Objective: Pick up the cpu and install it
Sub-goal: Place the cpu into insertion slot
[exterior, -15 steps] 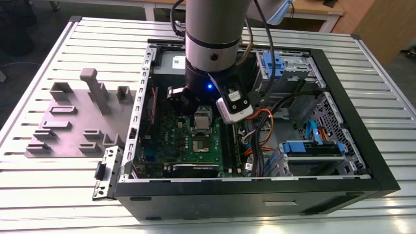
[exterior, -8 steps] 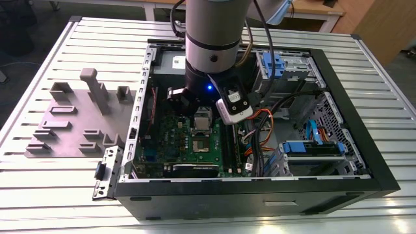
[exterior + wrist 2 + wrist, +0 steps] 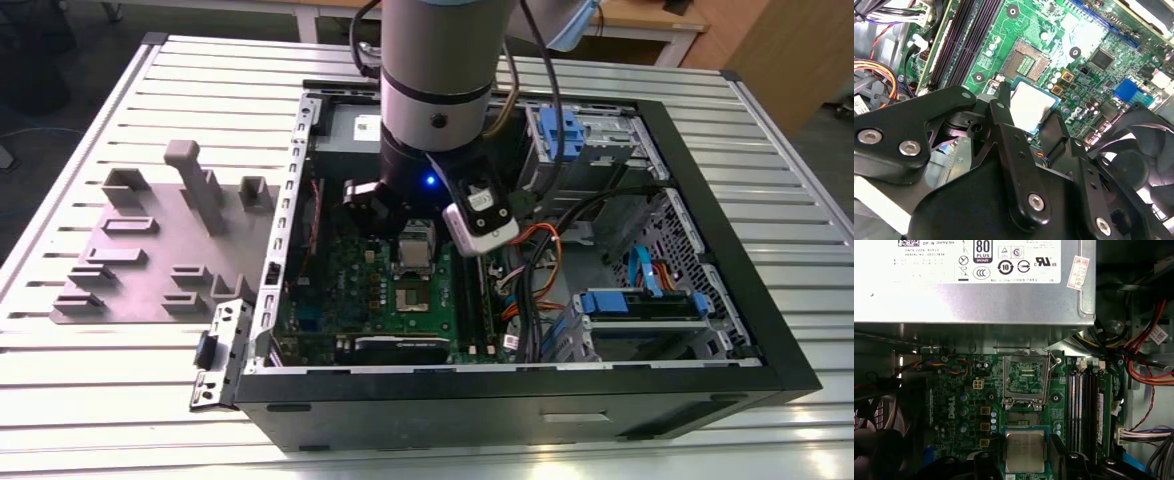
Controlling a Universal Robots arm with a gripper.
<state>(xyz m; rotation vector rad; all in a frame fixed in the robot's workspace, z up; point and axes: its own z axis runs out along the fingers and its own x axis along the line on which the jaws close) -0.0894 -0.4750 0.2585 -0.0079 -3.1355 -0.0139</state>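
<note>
While the cpu (image 3: 1025,452) is already picked up, you have not seated it yet: it hangs over the green motherboard (image 3: 954,410), just beside the empty open socket (image 3: 1024,60) near the board's edge by the power supply (image 3: 974,295). Your gripper (image 3: 1028,111) is clamped on the cpu, with its fingers (image 3: 1001,112) pressing on opposite sides.

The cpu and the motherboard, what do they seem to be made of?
The cpu: silvery-grey top with a soft sheen, probably metal; its thin rim's material is unclear. The motherboard: green, slightly glossy board, likely coated laminate, given its fine traces and soldered parts.
</note>
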